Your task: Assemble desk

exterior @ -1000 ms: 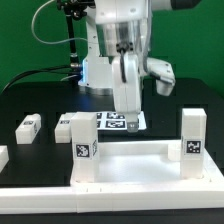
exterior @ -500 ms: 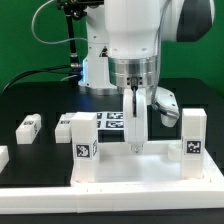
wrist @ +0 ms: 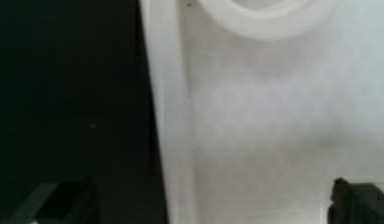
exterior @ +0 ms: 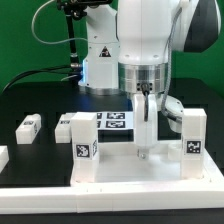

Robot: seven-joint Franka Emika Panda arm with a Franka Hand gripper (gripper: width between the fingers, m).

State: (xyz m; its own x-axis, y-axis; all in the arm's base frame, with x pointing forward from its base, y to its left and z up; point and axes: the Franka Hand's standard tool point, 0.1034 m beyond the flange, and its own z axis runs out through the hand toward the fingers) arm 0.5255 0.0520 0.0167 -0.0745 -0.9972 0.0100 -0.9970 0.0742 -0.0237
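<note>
Desk is in bits, all white plastic, on a black surface. Count: 1 panel, 4 posts, 1 claw, 1 marker board.

Left post and right post stand upright at the panel's two ends in the exterior view. Each has a black-and-white tag on the face toward that camera. Can't tell if they're seated in anything. 2 more lie flat on the surface toward the exterior view's left: outer post on its own, inner post just beside the left post. A small white bit at that view's left edge is cut off; can't tell what it is.

Panel is big, flat and rectangular, w/ a raised rim. Wrist view shows its plain white face and part of 1 round socket near a straight edge, w/ black surface right alongside.

Claw hangs low over the panel btw. the two upright posts, nearer the right post and apart from both. Marker board lies behind it. Claw is spread wide w/ nothing in it: one fingertip shows over the black surface, the other over the panel, so it straddles that edge. Can't tell if the tips touch the panel. Open room on the panel from claw to left post, less toward the right post.
</note>
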